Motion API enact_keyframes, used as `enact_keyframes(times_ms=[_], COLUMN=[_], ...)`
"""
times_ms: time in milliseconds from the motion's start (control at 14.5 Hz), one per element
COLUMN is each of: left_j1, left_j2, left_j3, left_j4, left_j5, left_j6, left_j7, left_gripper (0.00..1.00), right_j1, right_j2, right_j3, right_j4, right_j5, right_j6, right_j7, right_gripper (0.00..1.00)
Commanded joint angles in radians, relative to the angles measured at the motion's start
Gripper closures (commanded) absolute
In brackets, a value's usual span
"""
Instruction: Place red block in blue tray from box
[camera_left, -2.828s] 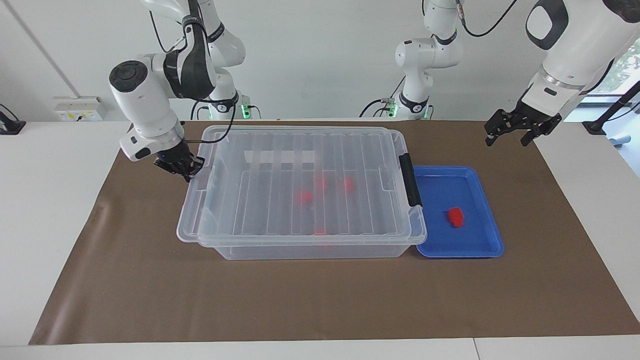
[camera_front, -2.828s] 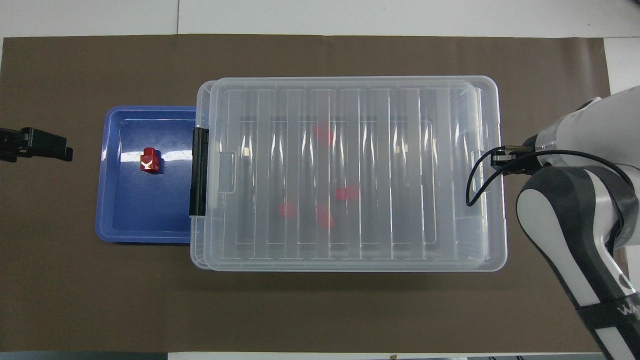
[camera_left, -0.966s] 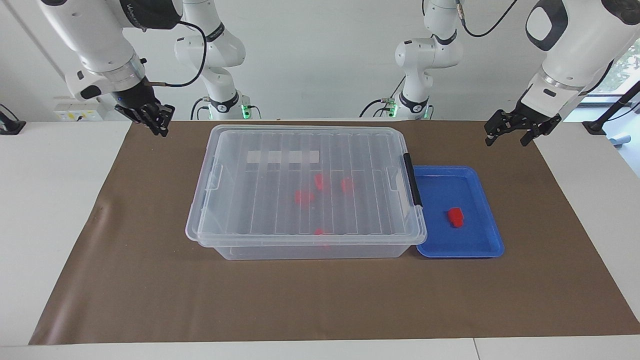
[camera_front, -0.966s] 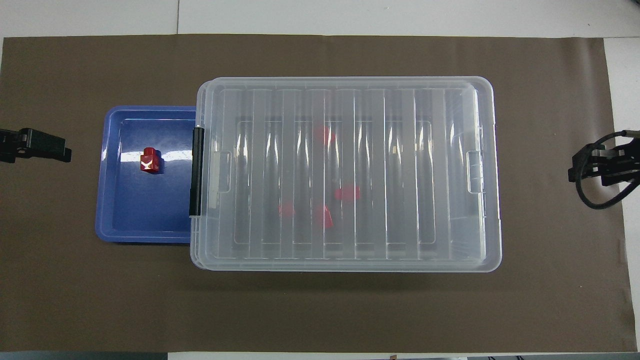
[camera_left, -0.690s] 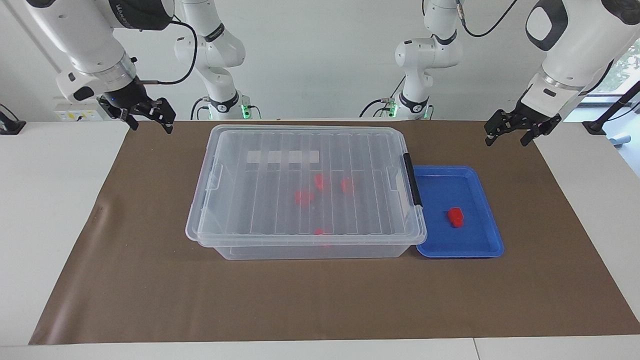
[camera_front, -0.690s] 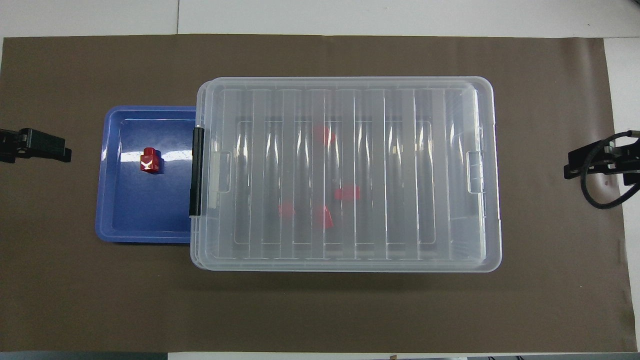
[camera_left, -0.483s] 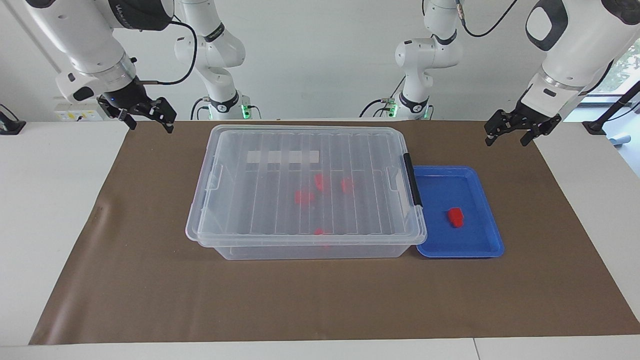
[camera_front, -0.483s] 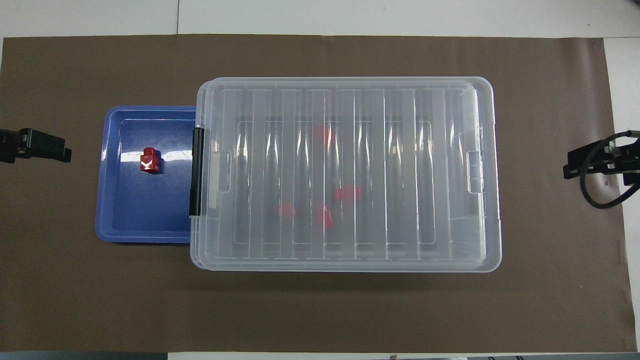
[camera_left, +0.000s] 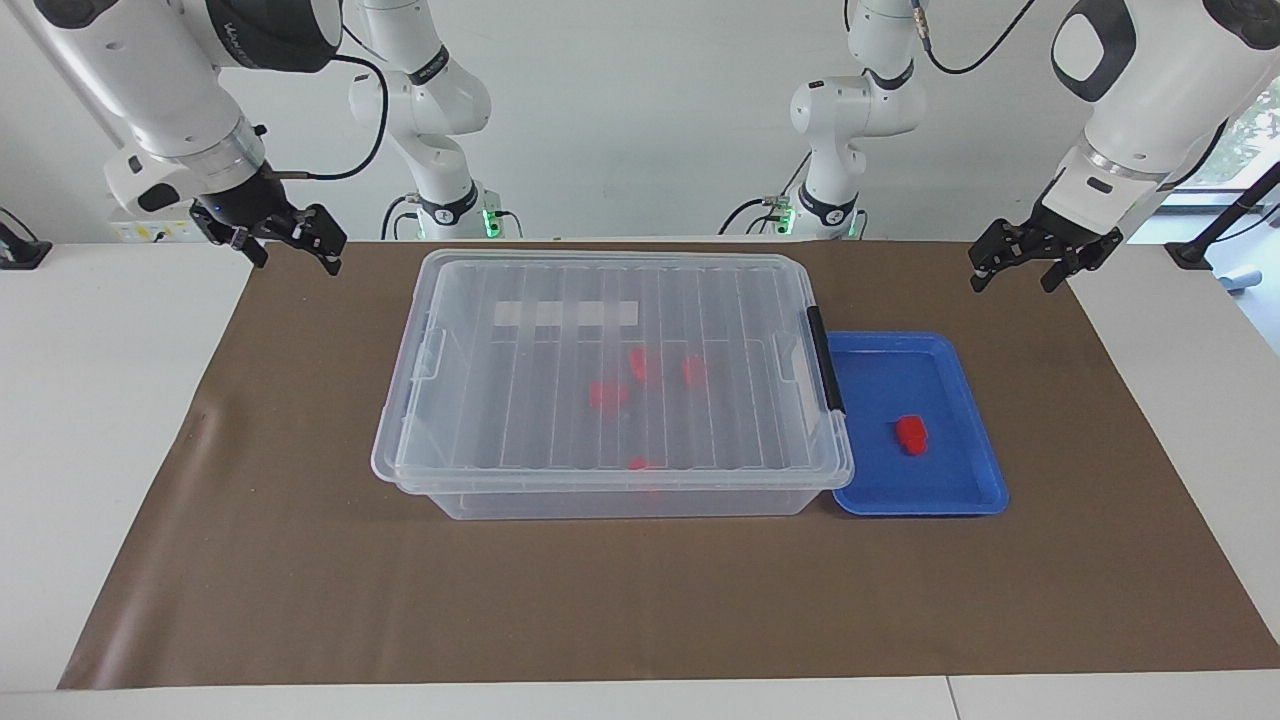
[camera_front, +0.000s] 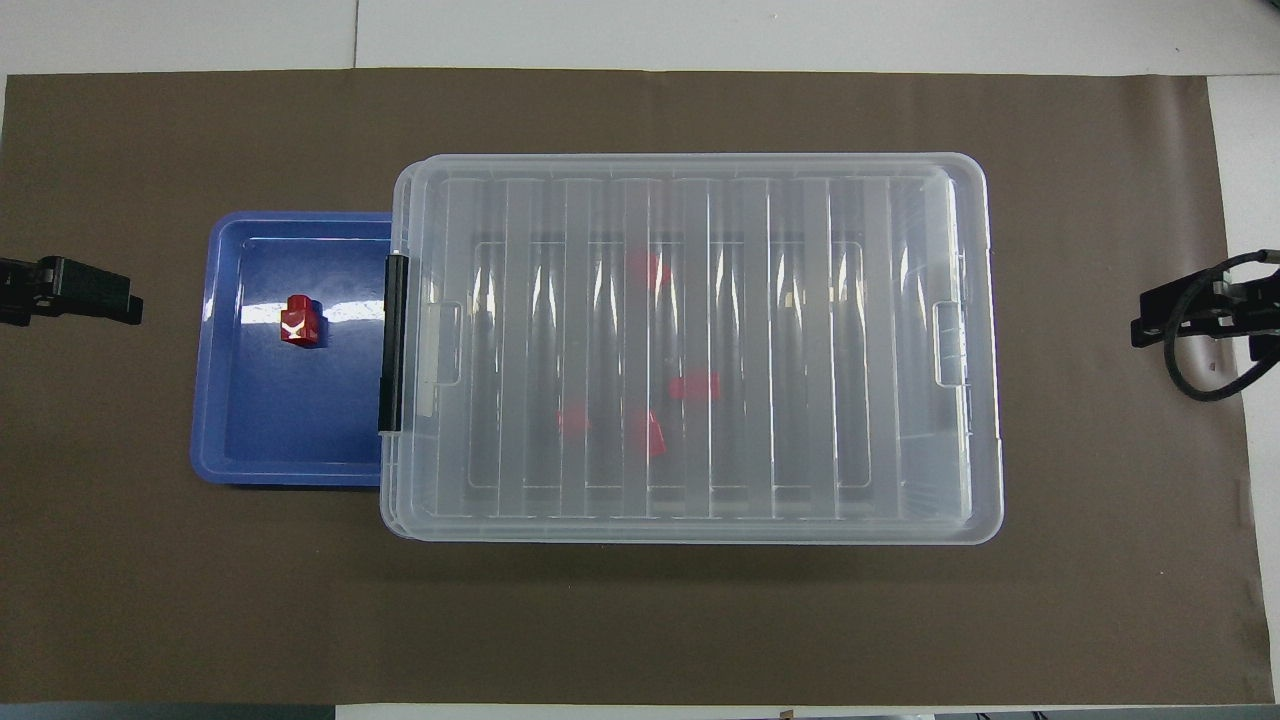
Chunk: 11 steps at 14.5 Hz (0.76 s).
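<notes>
One block (camera_left: 910, 433) sits in the tray (camera_left: 975, 495); the job looks done.
The box (camera_left: 610, 375) is shut (four blocks inside); the left gripper (camera_left: 1031, 266) and right gripper (camera_left: 290, 245) hang open, empty.

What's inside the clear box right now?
Through the closed ribbed lid of the box, four red blocks show as blurred red shapes on its floor. The lid's ribs could hide others; their orientation cannot be made out.
</notes>
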Motion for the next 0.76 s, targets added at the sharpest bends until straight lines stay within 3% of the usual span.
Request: enact_keyframes(times_ms=[0,690], left_j1=[0.009,0.009], left_j2=[-0.010,-0.010], left_j3=[-0.005,-0.005], left_j4=[-0.004,-0.004], left_j5=[0.011,0.011], left_j6=[-0.011,-0.011], left_j7=[0.006,0.006], left_gripper=[0.00,0.00], right_j1=[-0.001,0.005], right_j2=[-0.004,-0.004], right_j3=[0.001,0.002], right_j4=[0.006,0.006], right_j5=[-0.006,0.004], right_j6=[0.023,0.030], right_j7=[-0.024,-0.022], right_gripper=[0.00,0.00])
